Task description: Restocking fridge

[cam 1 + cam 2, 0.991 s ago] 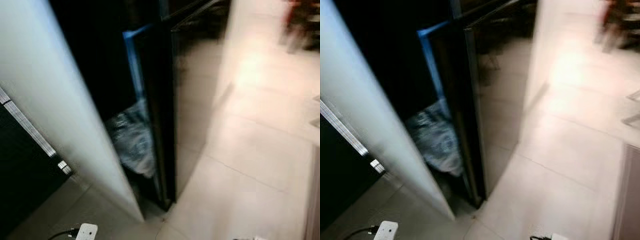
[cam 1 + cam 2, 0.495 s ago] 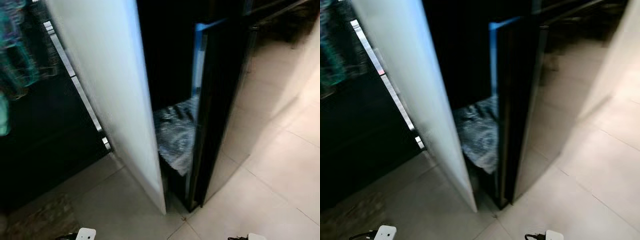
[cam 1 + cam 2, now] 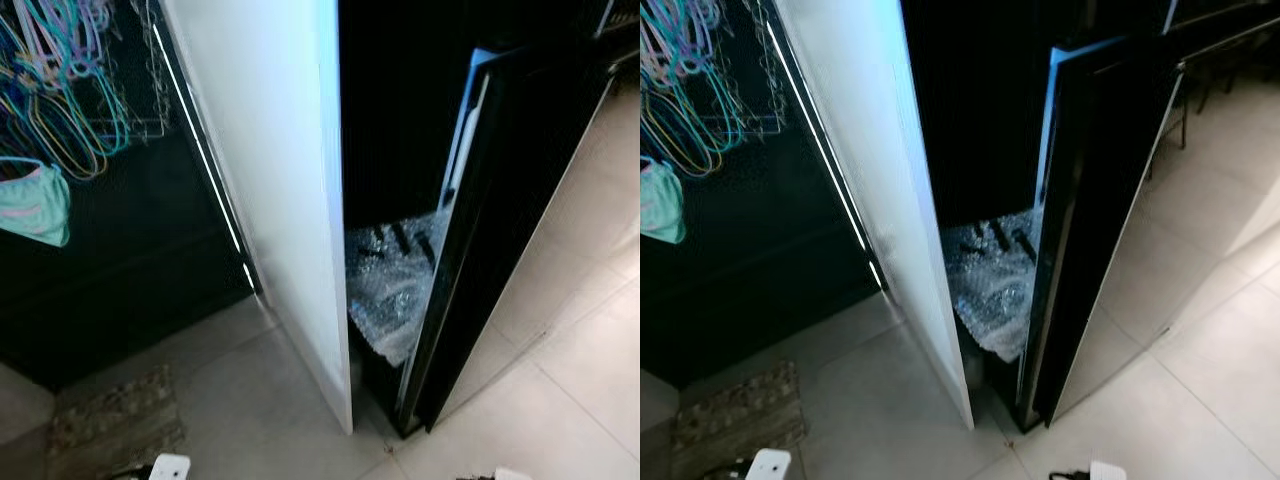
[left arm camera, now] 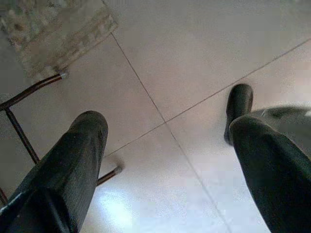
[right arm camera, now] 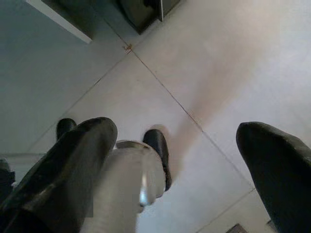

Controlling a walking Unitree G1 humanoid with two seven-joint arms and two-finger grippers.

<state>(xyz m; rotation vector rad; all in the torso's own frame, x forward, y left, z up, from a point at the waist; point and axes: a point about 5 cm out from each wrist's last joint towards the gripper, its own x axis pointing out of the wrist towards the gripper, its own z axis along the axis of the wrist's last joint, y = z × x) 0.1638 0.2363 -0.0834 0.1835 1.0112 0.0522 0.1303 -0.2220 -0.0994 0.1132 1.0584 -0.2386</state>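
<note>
**Inspector A:** Where is the fridge placed, and how is it standing?

**Inspector B:** The fridge [image 3: 400, 110] is recorded on the right of the left eye view as a black glossy unit. It is flanked by a white panel [image 3: 270, 180] to its left, with a dark gap between them. A crumpled sheet of bubble wrap [image 3: 395, 290] is seen low in the gap; no stock can be made out.

**Inspector A:** State of the tools?

**Inspector B:** The left gripper [image 4: 165, 160] is pointed at the floor tiles [image 4: 194, 58], fingers spread, nothing held. The right gripper [image 5: 180, 160] is likewise spread and empty above the tiles. Both arms are judged idle because the approach is not yet finished.

**Inspector A:** Edges and room?

**Inspector B:** The gap between the panel and the fridge is narrow. Open floor is noted at the lower right of the frame. A small mat [image 3: 115, 420] lies at the lower left, with hangers [image 3: 60, 90] in the upper left. The black door is judged to need opening before any reach.
</note>
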